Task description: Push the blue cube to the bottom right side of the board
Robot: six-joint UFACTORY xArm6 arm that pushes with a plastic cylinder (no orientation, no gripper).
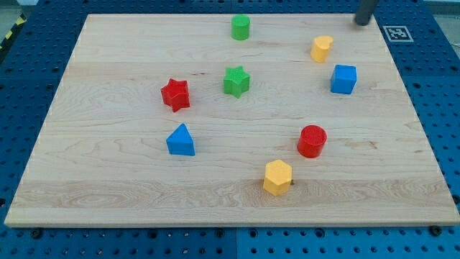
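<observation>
The blue cube (343, 79) sits on the wooden board (108, 180) in the upper right part of the view. My tip (363, 22) is the lower end of a dark rod at the view's top right. It stands above and slightly right of the blue cube, apart from it. A yellow block (321, 48) lies up and left of the cube.
A green cylinder (241, 27) is at the top centre. A green star (236, 81) and a red star (175, 94) lie mid-board. A blue triangular block (180, 140) is lower left. A red cylinder (312, 141) and a yellow hexagonal block (277, 177) lie below the cube.
</observation>
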